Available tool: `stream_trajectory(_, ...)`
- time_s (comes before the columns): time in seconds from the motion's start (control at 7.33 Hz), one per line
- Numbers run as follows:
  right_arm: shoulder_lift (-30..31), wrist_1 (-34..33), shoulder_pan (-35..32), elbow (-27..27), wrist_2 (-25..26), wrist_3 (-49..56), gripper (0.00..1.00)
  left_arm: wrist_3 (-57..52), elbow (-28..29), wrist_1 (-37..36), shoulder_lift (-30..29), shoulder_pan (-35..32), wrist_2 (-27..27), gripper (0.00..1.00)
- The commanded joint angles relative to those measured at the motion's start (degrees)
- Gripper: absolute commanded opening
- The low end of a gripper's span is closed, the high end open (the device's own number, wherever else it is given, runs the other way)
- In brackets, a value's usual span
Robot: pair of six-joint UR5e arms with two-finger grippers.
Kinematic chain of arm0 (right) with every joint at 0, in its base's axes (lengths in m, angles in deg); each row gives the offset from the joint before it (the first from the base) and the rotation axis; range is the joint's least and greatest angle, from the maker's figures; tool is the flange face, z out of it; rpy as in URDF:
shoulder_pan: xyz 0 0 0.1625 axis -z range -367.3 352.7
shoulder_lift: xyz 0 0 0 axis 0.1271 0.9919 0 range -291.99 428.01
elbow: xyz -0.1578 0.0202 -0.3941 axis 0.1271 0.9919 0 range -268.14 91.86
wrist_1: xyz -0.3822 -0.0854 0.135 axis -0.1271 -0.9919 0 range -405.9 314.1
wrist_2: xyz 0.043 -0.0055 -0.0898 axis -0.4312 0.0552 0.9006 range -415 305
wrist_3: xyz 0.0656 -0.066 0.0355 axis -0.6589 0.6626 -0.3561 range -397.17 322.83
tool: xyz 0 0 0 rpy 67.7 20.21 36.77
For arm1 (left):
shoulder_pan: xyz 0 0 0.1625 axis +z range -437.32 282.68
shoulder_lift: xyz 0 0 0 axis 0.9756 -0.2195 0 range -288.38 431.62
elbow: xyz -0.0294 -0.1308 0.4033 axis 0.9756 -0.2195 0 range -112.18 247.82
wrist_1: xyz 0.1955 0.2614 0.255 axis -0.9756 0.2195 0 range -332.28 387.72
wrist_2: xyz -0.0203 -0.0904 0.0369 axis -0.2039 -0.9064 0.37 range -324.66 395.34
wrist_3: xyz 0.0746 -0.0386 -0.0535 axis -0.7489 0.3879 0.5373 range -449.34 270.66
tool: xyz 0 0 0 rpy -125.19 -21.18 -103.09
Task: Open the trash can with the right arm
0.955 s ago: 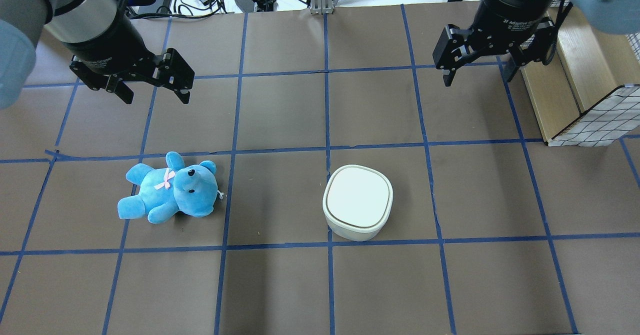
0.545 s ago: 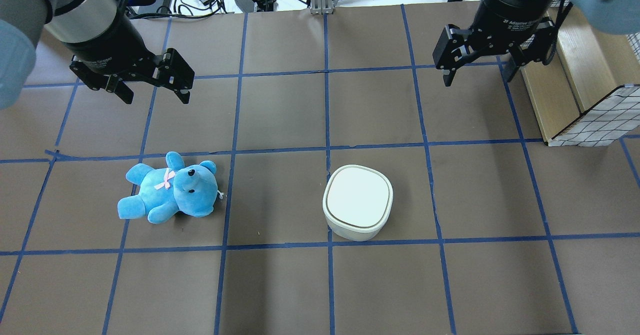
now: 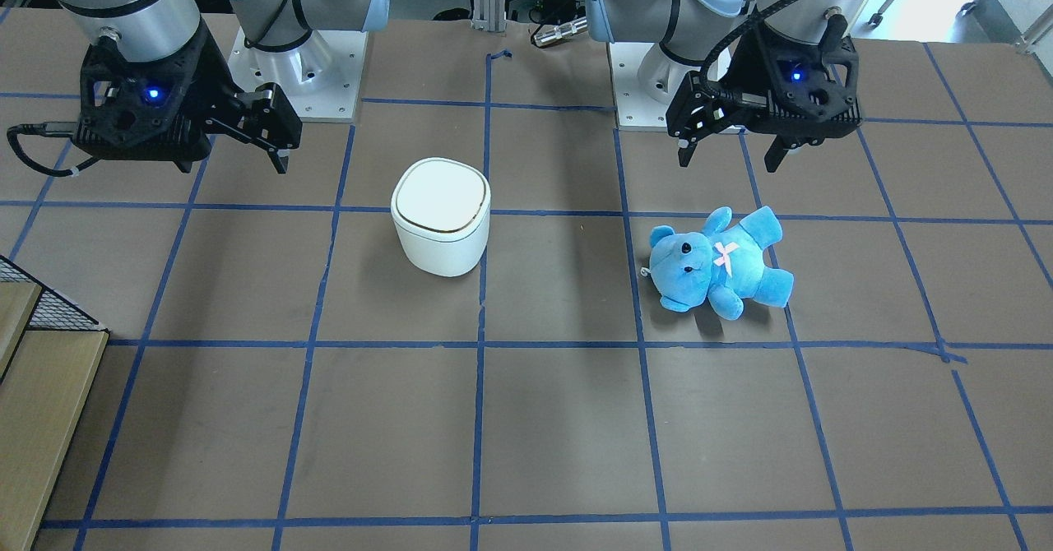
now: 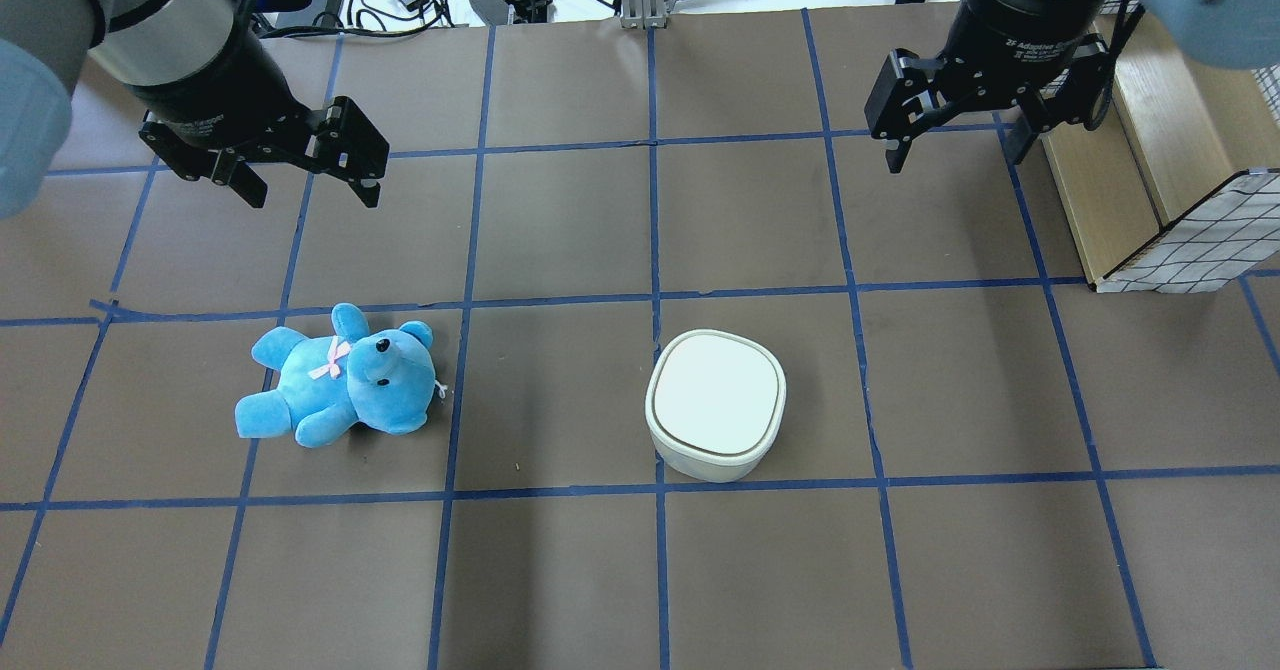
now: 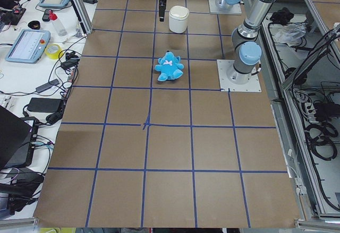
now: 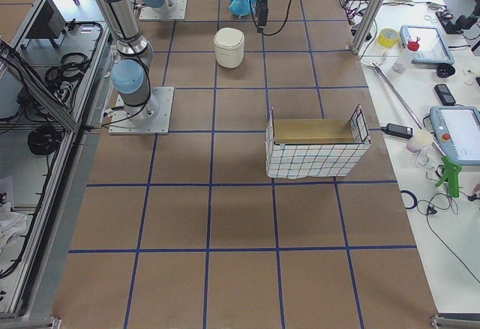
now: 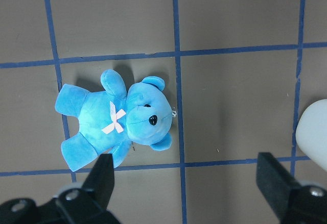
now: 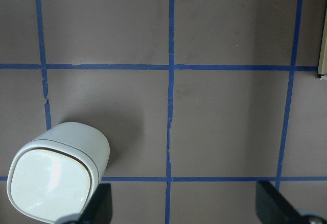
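Overhead exterior: trash can mid-desk; right gripper well apart toward right edge, fingers spread; left gripper, also spread, farther.

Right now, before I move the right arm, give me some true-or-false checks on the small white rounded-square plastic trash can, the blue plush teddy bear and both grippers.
1. The small white rounded-square plastic trash can has its lid shut. True.
2. The right gripper is clamped on the lid. False: it is open, empty and apart from the can.
3. The blue plush teddy bear sits inside the trash can. False: it lies on the table, apart from the can, on the left arm's side.
4. The left gripper is open and empty. True.
5. The trash can lies on its side. False: it stands upright.
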Motion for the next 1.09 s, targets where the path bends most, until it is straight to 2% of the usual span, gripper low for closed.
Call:
stream_trajectory(0.0, 0.09, -0.07, -0.08, 0.00, -0.07, -0.60, 1.00, 0.09, 0.00, 0.00, 0.00, 0.00, 0.01, 1.00)
stream_trajectory(0.95, 0.18, 0.02, -0.25, -0.18, -1.12, -3.86, 1.00, 0.00, 0.00, 0.00, 0.00, 0.00, 0.01, 1.00)
